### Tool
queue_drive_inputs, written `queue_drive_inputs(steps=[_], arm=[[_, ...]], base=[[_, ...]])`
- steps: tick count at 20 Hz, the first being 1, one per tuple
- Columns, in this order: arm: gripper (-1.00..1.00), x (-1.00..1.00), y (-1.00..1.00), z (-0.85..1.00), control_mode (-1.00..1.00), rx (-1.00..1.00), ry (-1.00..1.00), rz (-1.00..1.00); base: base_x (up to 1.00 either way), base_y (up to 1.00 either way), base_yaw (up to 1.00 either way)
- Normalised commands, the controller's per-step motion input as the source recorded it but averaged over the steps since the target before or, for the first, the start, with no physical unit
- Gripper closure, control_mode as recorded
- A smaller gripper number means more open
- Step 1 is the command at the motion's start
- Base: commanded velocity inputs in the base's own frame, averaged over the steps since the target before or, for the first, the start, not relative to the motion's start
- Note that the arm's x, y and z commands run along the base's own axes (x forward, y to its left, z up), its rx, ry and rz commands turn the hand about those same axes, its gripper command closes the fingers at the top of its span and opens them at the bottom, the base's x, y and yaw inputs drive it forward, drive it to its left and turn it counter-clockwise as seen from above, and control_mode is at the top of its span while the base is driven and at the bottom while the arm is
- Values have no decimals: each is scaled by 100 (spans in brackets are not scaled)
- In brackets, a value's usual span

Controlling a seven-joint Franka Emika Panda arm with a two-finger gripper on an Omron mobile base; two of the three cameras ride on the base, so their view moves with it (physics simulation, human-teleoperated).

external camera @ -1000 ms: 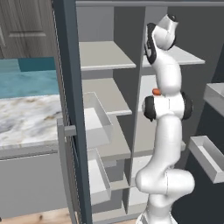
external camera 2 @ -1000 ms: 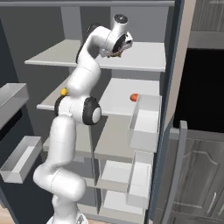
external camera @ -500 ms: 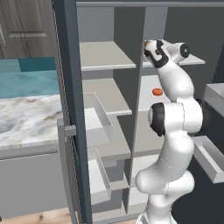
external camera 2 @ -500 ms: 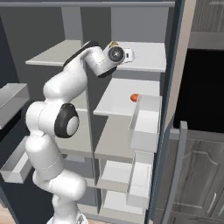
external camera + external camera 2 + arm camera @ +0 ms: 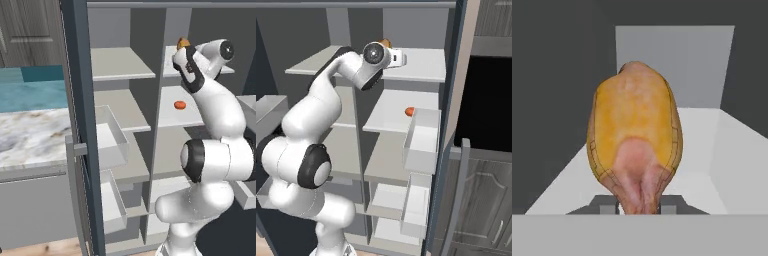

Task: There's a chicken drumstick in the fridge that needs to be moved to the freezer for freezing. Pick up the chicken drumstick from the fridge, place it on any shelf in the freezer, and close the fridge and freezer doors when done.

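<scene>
The chicken drumstick (image 5: 634, 135), golden with a pale pink narrow end, is held above the white top shelf (image 5: 717, 165) of the right compartment. In the left base view the drumstick (image 5: 182, 43) shows just past the hand, and in the right base view the drumstick (image 5: 385, 43) peeks out behind the wrist. My gripper (image 5: 639, 207) is shut on the narrow end, one fingertip (image 5: 609, 208) pressed against each side. The gripper (image 5: 183, 51) is up at top-shelf height.
Both doors stand open: the left door (image 5: 80, 125) carries bins (image 5: 112, 137), and the right door (image 5: 456, 100) has bins (image 5: 423, 132). A small red-orange item (image 5: 179, 105) sits on the shelf below. The left compartment has a small yellow-orange item on a shelf. A marble counter (image 5: 30, 135) lies to the left.
The arm's elbow and forearm have swung round and dropped, while the hand has stayed by the top shelf. The drumstick now shows just beyond the hand.
</scene>
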Motion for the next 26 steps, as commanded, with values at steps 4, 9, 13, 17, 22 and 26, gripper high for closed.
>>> queue_drive_inputs(steps=[4, 9, 13, 17, 22, 26], arm=[[100, -100, 36, 68, -100, 0, 19, -2], [100, -100, 65, 16, -100, 1, 5, 0], [100, -100, 68, 11, -100, 2, 0, 0], [100, -100, 64, 0, -100, 2, -1, 0], [100, -100, 34, 10, -100, 1, -3, 0], [100, -73, 45, 3, -100, 0, -2, 1]], base=[[0, 0, 0], [0, 0, 0], [0, 0, 0], [0, 0, 0], [0, 0, 0], [0, 0, 0]])
